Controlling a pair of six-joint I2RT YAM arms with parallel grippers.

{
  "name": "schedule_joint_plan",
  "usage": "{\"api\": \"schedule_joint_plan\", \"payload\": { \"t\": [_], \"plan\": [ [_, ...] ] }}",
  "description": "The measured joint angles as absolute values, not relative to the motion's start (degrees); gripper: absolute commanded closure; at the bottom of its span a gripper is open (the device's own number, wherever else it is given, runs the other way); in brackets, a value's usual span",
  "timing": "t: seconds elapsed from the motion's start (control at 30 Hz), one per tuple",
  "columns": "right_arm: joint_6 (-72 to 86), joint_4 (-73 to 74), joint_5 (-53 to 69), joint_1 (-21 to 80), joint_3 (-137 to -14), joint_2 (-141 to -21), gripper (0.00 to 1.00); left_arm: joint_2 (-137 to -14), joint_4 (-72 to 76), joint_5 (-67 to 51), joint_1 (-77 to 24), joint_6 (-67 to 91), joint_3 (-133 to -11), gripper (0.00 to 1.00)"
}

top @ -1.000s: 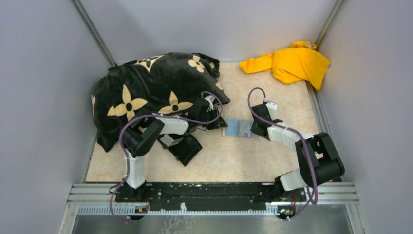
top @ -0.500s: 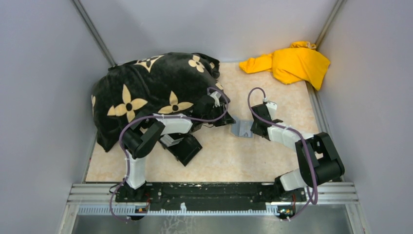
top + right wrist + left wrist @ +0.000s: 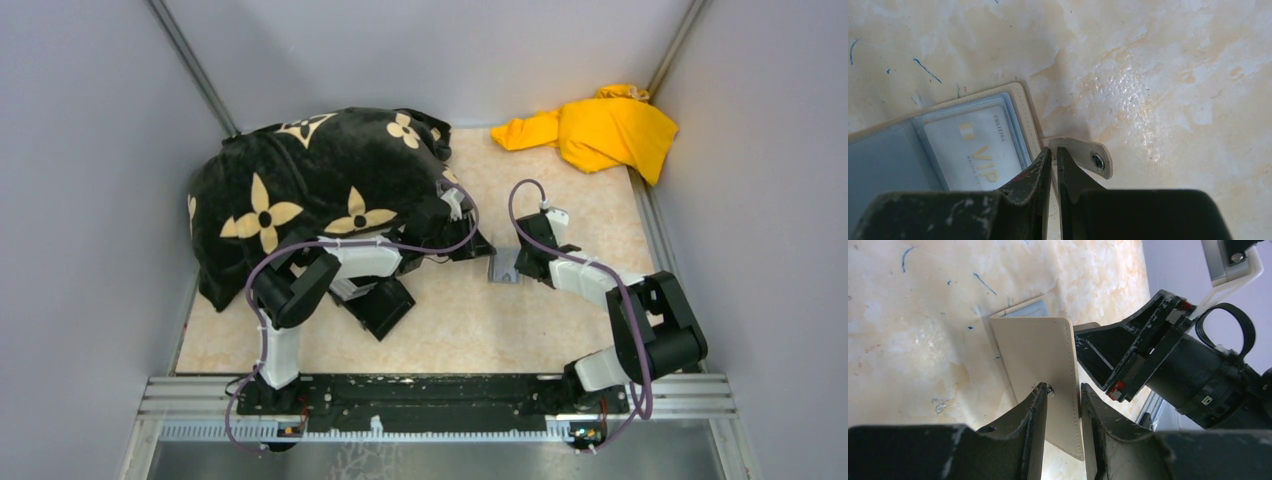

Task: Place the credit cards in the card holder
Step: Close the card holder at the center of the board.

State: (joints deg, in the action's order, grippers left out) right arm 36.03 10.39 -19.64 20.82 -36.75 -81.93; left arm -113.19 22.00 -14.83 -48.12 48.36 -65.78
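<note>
Holding the card holder [image 3: 1038,355] half folded, we have the left tool [image 3: 1063,391] pinching its raised beige cover, whose free edge stands off the tabletop [image 3: 1173,75]. Our right tool [image 3: 1054,152] is pressed nearly together on the holder's opposite edge, at the root of the clasp tab [image 3: 1088,156]. A light blue card [image 3: 973,145] lies in the holder's clear sleeve. Bare tabletop opens beyond the holder's tab edge. The black pillow [image 3: 310,170] crowds the left tool's side of the holder.
</note>
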Motion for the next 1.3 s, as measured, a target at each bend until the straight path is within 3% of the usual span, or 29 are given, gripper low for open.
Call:
{"api": "schedule_joint_plan", "payload": {
  "t": [0.73, 1.3],
  "plan": [
    [35.62, 10.37, -19.4, 20.45, -36.75, -81.93, 0.9, -113.19, 24.18, -14.63, -49.17, 49.63, -66.61, 0.6],
    [35.57, 10.33, -19.33, 20.45, -36.75, -81.93, 0.9, -115.98, 29.06, -16.16, -49.54, 53.01, -66.5, 0.69]
  ]
}}
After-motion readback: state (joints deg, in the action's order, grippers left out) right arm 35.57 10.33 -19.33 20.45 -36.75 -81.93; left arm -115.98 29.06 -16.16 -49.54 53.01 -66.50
